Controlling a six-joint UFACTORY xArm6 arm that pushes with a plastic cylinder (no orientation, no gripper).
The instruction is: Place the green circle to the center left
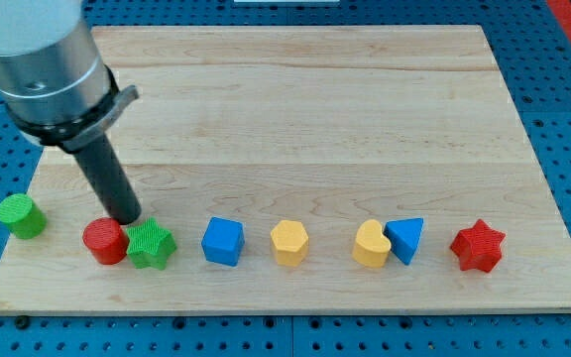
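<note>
The green circle (20, 215) is a short green cylinder at the board's left edge, low in the view. My tip (130, 219) is at the end of the dark rod, to the right of the green circle, just above the gap between the red cylinder (105, 241) and the green star (151, 245). The tip is close to both of those blocks and well apart from the green circle.
Along the bottom of the wooden board (295, 109) stand a blue cube (222, 241), a yellow hexagon (289, 243), a yellow heart (371, 245) touching a blue triangle (405, 238), and a red star (478, 246). The arm's grey body fills the upper left.
</note>
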